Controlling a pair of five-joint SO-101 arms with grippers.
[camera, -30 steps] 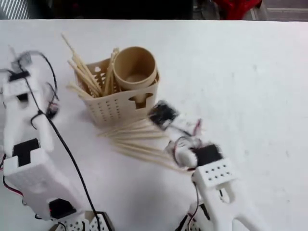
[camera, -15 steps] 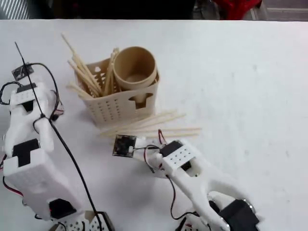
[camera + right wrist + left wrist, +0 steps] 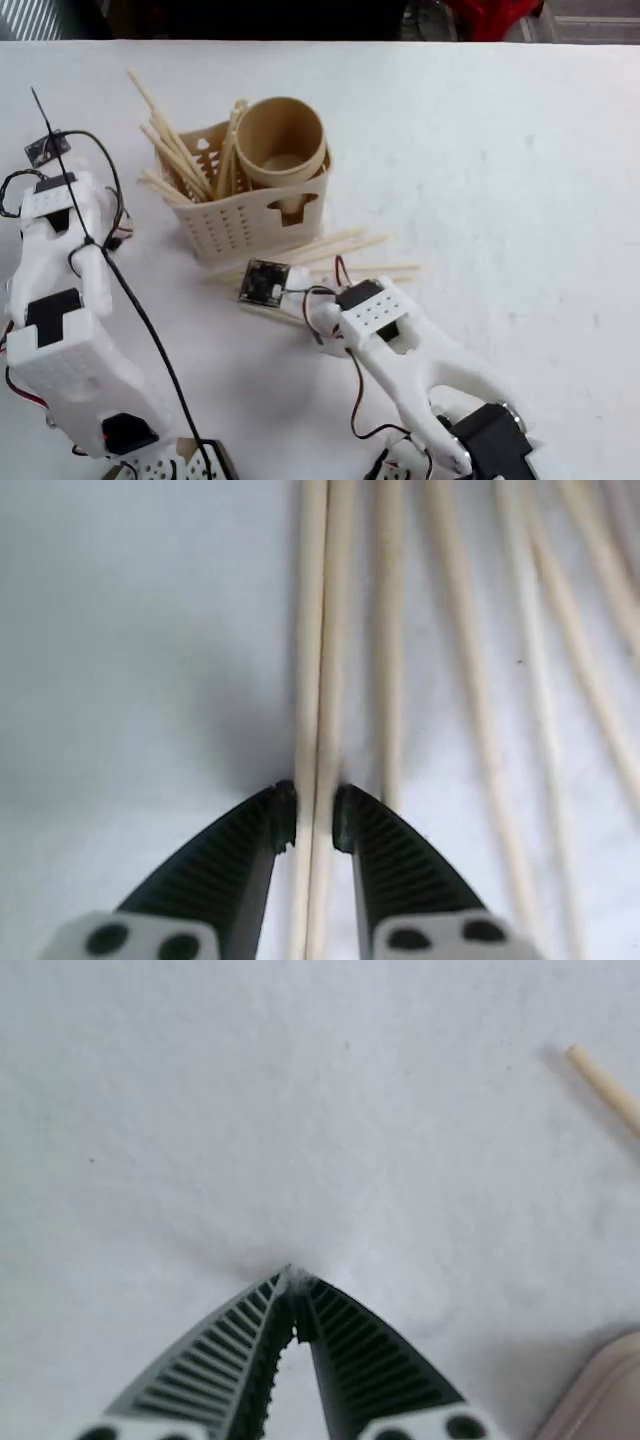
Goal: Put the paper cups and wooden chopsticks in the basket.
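Note:
A cream perforated basket [image 3: 250, 225] stands at the table's middle left. Inside it sit a paper cup [image 3: 281, 140] and several wooden chopsticks [image 3: 175, 150] that lean out. More chopsticks [image 3: 350, 245] lie fanned on the table in front of the basket. My right gripper [image 3: 314, 815] is low over this pile, its jaws closed against a pair of chopsticks [image 3: 318, 630] lying side by side. My left gripper [image 3: 292, 1280] is shut and holds nothing, its tips on the bare table left of the basket. One chopstick end [image 3: 605, 1085] lies near it.
The right arm's wrist camera board [image 3: 262, 282] sits just in front of the basket wall. The left arm [image 3: 55, 300] with its cables occupies the left edge. A basket corner [image 3: 600, 1400] shows close to the left gripper. White tabletop [image 3: 500, 180] spreads to the right.
The right arm swung from the pile's right end to its left end and lowered, then edged toward the basket. The left arm shifted slightly early on and has since kept still.

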